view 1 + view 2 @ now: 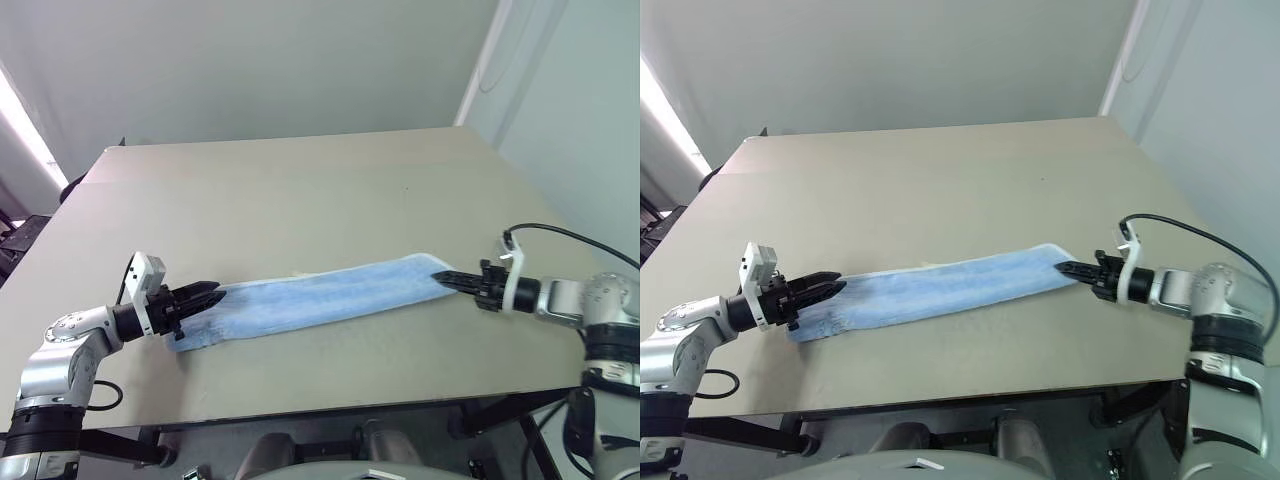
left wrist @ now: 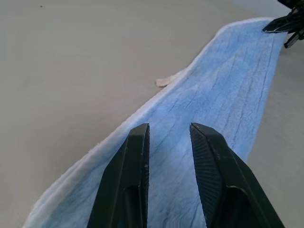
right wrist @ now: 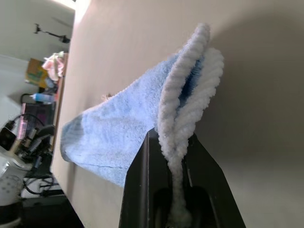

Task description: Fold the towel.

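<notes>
The towel (image 1: 320, 297) is lying as a long folded strip across the lower middle of the frame on the bench (image 1: 300, 200), stretched between both arms. The right tool (image 1: 447, 277) is reaching in low from the lower right, its fingers clamping the doubled towel edge. The left tool (image 1: 208, 295) is pointing in from the lower left; its fingers (image 2: 130, 185) are standing slightly apart over the towel's end, and any grip underneath is hidden.

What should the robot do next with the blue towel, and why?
Probably bring the right gripper across toward the left gripper. The right one pinches one end and the left is part open over the other end of the towel, which stretches as a long folded strip over the table, so joining the ends would halve it.
</notes>
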`<state>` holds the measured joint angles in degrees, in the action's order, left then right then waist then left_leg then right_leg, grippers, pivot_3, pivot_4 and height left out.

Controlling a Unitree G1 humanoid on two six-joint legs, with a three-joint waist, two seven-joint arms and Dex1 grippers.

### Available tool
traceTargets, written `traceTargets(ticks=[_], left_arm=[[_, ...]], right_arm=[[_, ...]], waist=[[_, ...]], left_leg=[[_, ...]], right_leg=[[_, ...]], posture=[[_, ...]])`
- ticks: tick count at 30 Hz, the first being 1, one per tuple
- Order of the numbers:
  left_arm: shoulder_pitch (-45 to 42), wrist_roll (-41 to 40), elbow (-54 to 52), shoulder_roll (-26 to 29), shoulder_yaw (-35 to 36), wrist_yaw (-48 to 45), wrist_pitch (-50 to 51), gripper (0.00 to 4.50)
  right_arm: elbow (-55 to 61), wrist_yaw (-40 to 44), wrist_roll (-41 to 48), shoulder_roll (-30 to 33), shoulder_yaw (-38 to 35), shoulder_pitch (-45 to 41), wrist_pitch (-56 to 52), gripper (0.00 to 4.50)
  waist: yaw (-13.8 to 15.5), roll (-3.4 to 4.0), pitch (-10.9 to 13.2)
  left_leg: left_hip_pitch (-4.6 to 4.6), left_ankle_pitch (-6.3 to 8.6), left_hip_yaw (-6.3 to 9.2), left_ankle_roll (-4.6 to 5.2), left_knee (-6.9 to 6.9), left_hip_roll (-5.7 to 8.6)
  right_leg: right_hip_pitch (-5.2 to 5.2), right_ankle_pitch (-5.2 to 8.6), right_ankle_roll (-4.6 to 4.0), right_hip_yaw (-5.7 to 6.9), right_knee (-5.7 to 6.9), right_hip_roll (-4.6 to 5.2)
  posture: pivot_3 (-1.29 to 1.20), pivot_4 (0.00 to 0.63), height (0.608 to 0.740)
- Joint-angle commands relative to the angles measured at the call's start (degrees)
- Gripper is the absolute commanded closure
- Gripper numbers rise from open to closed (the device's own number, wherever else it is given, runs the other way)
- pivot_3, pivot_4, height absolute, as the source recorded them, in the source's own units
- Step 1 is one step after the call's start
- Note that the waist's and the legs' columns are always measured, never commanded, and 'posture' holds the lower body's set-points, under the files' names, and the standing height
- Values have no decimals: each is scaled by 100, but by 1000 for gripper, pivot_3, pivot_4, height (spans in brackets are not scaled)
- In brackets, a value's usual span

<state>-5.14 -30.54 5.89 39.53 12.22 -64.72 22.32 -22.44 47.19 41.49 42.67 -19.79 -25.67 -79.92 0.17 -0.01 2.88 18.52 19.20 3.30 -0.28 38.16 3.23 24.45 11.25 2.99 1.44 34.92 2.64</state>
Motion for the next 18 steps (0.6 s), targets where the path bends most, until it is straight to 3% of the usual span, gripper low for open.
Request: traceTargets(ticks=[1, 4, 9, 13, 18], left_arm=[[-135, -12, -23, 120, 25, -49, 53, 3086], [-193, -9, 6, 106, 2, -50, 80, 3086], [-287, 7, 39, 87, -84, -48, 134, 3086], [-310, 39, 55, 145, -138, -70, 162, 3086], [-367, 54, 77, 144, -148, -42, 178, 3086]], right_arm=[[473, 458, 33, 655, -63, 187, 333, 4444], [1055, 793, -38, 909, -128, 544, 1168, 4444], [2145, 1379, 225, 1143, 290, 670, 1365, 4444], [2991, 1428, 430, 961, 566, 654, 1426, 4444], [3477, 1018, 399, 187, 1294, 268, 1543, 4444]], waist=[[17, 4, 2], [2, -2, 6], [-48, -7, 20], [-83, -20, 29], [-79, -45, 44]], left_leg=[[0, 0, -1, 0, 0, 0], [-1, 1, -2, 2, -1, -3], [-7, 1, -2, 2, -1, -11], [-8, 1, 2, 2, -1, -13], [-6, 2, 4, 1, -1, -13]], right_leg=[[0, 1, 1, 0, 0, -2], [0, 3, 4, 0, 0, -6], [-9, 4, 3, 7, 3, -12], [-9, 3, 4, 8, 3, -11], [-4, 3, 5, 6, 0, -6]], posture=[[0, 0, 740], [0, 0, 740], [0, 0, 740], [0, 0, 740], [0, 0, 740]])
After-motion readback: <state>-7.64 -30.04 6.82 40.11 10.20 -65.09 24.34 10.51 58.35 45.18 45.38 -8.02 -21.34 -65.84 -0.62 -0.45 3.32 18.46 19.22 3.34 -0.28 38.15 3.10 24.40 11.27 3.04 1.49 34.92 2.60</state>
